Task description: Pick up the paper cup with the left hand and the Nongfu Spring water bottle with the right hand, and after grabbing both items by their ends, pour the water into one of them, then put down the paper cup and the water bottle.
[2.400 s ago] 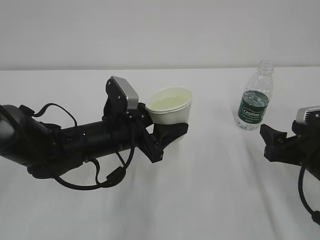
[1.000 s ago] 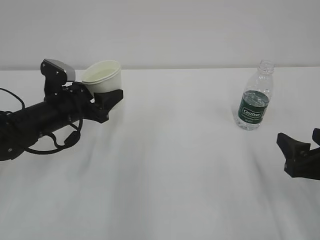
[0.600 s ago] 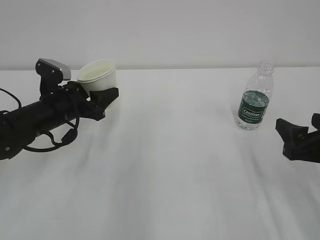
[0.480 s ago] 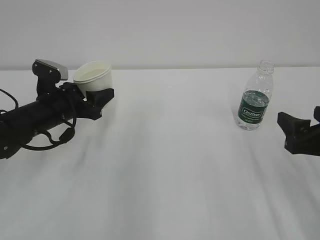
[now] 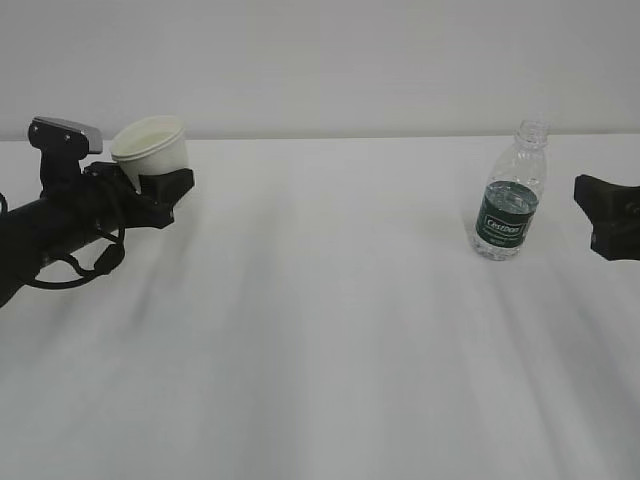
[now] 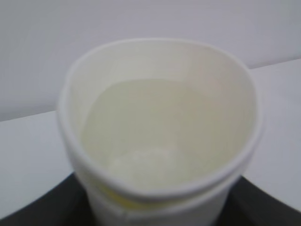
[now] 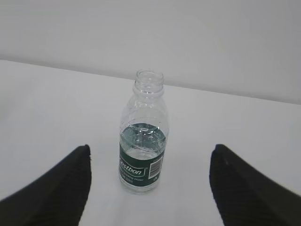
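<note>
My left gripper (image 5: pixel 162 188) is shut on the paper cup (image 5: pixel 151 149) at the far left of the table, gripping its lower part. The cup stands nearly upright. In the left wrist view the paper cup (image 6: pixel 160 136) fills the frame, with clear water (image 6: pixel 141 122) inside and black fingers (image 6: pixel 42 212) at both lower corners. The C'estbon water bottle (image 5: pixel 510 198) stands upright and uncapped at the right, partly filled. My right gripper (image 5: pixel 608 215) is open at the frame's right edge, apart from it. In the right wrist view the bottle (image 7: pixel 143 150) stands ahead of the wide-open right gripper (image 7: pixel 149 157).
A white table (image 5: pixel 330 330) carries everything, and a pale wall runs behind its far edge. Nothing else stands between the cup and the bottle.
The left arm has carried the cup leftward and back, away from the middle. The right gripper has drawn off to the right and up, away from the bottle, which has not moved.
</note>
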You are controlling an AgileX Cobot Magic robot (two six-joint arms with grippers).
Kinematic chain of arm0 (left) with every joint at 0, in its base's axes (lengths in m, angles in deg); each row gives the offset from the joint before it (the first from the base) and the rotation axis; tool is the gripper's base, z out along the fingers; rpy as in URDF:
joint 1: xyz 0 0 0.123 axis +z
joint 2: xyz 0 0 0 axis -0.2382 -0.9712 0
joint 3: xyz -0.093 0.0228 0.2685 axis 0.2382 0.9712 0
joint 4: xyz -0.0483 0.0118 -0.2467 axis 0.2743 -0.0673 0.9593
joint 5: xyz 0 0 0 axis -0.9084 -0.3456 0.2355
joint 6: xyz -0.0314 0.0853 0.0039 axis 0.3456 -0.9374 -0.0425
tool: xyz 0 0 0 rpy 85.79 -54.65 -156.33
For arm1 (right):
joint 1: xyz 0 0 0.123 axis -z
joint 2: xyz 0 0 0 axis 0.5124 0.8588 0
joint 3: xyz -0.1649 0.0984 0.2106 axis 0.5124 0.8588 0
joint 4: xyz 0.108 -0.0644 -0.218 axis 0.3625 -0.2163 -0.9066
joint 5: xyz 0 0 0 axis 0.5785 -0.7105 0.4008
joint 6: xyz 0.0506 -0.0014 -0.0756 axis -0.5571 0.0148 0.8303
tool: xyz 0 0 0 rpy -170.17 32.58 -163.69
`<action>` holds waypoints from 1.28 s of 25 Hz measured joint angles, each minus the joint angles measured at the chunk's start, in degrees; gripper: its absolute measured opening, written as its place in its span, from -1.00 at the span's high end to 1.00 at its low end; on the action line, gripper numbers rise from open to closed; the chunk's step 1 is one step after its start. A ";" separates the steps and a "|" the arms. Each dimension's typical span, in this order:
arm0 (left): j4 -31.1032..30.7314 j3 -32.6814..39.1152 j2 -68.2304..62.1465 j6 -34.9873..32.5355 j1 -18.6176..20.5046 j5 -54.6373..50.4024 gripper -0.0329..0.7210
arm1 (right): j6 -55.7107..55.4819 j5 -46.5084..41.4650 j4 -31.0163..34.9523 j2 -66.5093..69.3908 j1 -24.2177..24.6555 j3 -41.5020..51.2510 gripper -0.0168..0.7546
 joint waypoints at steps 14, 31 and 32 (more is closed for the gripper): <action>0.61 0.00 0.00 -0.10 4.43 -4.46 -0.20 | 0.38 -5.06 0.18 -1.16 0.00 -0.20 -0.57; 5.18 0.00 -7.96 -5.27 4.90 2.95 -0.19 | 0.38 -6.78 0.18 -1.29 0.00 -0.20 -0.57; 5.32 0.00 -8.38 -5.66 4.90 3.05 -0.20 | 0.38 -6.78 0.18 -1.29 0.00 -0.20 -0.57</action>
